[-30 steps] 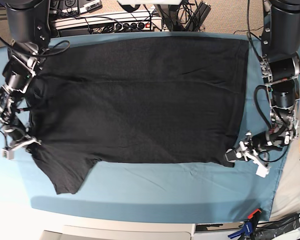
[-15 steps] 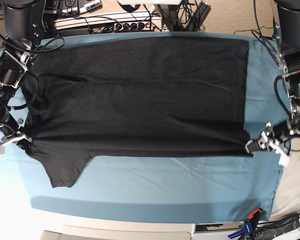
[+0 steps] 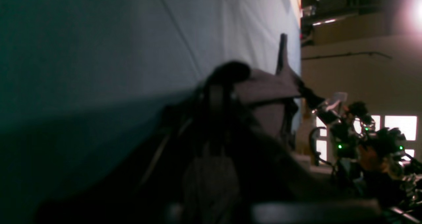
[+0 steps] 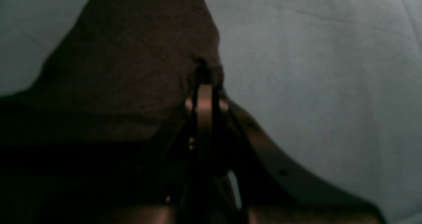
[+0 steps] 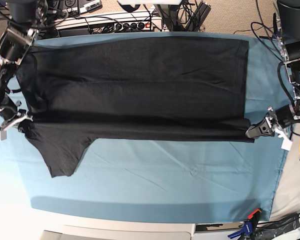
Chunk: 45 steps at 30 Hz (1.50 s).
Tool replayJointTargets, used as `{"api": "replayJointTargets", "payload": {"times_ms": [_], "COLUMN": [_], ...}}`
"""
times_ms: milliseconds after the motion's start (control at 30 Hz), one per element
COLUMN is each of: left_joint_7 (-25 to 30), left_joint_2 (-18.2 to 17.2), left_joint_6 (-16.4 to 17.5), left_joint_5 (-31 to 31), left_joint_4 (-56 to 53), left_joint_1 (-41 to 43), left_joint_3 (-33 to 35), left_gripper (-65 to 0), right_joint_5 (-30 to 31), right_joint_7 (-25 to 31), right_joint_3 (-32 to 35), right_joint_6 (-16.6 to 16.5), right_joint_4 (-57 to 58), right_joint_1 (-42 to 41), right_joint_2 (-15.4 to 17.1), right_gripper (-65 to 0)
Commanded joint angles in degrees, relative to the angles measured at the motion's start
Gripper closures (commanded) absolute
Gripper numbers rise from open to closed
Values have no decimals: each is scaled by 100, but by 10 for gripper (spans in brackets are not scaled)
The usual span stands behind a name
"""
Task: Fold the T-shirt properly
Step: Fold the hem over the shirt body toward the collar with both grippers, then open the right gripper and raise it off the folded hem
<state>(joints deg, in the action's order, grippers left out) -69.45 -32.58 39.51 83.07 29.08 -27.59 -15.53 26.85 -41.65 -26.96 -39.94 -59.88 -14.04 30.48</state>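
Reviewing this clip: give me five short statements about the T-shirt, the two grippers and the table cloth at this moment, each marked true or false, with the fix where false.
1. Both grippers are shut on the T-shirt. True: the left gripper pinches its corner, the right gripper its other end.
2. The T-shirt shows a rainbow print. False: the visible side is plain black.
3. One sleeve sticks out toward the near edge beside the right gripper. True.
4. The T-shirt covers the whole teal table cloth. False: a wide bare strip lies along the near side.
5. The T-shirt is bunched into a ball. False: it lies spread flat.
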Motion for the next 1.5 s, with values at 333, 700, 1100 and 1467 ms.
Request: {"api": "replayJointTargets", "payload": {"times_ms": [333,700,1100,1467], "left_joint_7": [-170,-398,-363,-382], "left_joint_2": [-570,-584,-584,-586], "left_joint_6": [49,49,49,49], "left_joint_5": [193,193,193,193], "left_joint_4": [105,203,1912,2361], "left_joint_1": [-79,66,1421,1928], "left_joint_3": [-24,-24,-52,-52], "left_gripper": [0,0,0,0], "right_joint_5": [192,780,831,831], "right_joint_7": [-101,-455,-579,-601], "right_joint_3": [-44,-70,-90,-380], "right_joint_6": [-6,-6,-6,-6], "right_joint_4": [-463,-470,-1604,-1926], "right_joint_1": [199,199,837,1558], "right_joint_2": [195,402,398,398], "right_gripper": [0,0,0,0]}}
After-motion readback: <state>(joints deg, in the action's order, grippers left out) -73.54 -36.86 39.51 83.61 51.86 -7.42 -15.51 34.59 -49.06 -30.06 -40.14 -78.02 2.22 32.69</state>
